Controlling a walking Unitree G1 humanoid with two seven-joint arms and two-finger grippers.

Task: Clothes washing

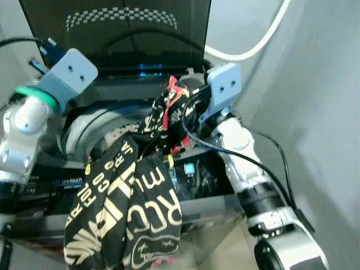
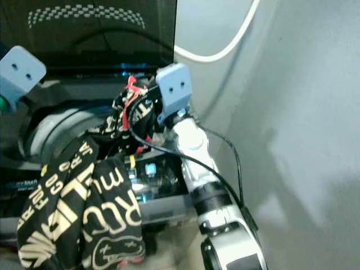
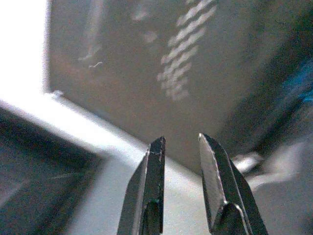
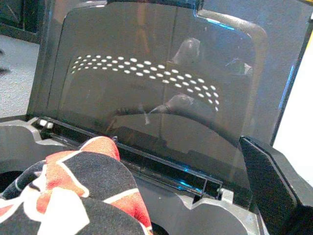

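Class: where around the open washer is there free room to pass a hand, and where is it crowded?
Free: the drum opening between the left gripper and the garment. Crowded: the right gripper holds that garment over the front rim.

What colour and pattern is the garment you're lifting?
Garment: black with cream lettering, some red; clearest in left eye view.

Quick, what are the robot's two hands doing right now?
Left end effector: open, holding nothing, up by the washer lid.
Right end effector: holding the black printed garment over the washer opening; one of its fingers is hidden by the cloth.
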